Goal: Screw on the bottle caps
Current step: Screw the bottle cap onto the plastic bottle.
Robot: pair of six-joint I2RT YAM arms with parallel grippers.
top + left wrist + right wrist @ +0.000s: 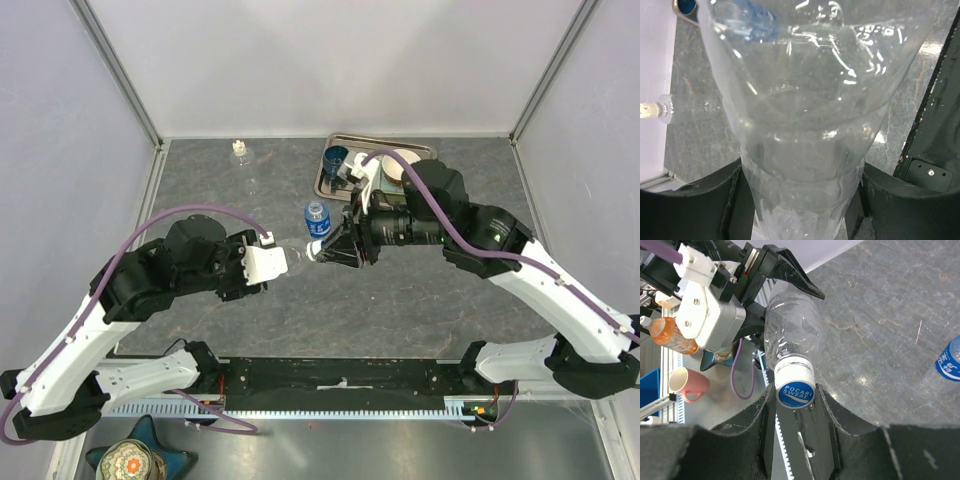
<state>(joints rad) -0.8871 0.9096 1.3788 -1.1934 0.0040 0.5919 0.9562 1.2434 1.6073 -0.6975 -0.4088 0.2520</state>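
Note:
A clear bottle [291, 258] is held tilted in the air between the two arms. My left gripper [268, 262] is shut on its body [805, 125], the fingers [710, 200] pressing both sides. My right gripper [330, 250] is shut on the bottle cap [795, 385], a white one with a blue top, which sits on the neck of this bottle [792, 330]. A blue-labelled bottle [317, 218] stands just behind the grippers and shows at the right edge [947, 365] of the right wrist view. A third clear bottle [243, 170] stands far left, wearing a cap [238, 148].
A metal tray [328, 185] at the back holds a dark blue cup [335, 158] and a white-and-tan bowl [400, 165]. Off the near table edge are a pink mug [687, 382] and an orange drink bottle [672, 335].

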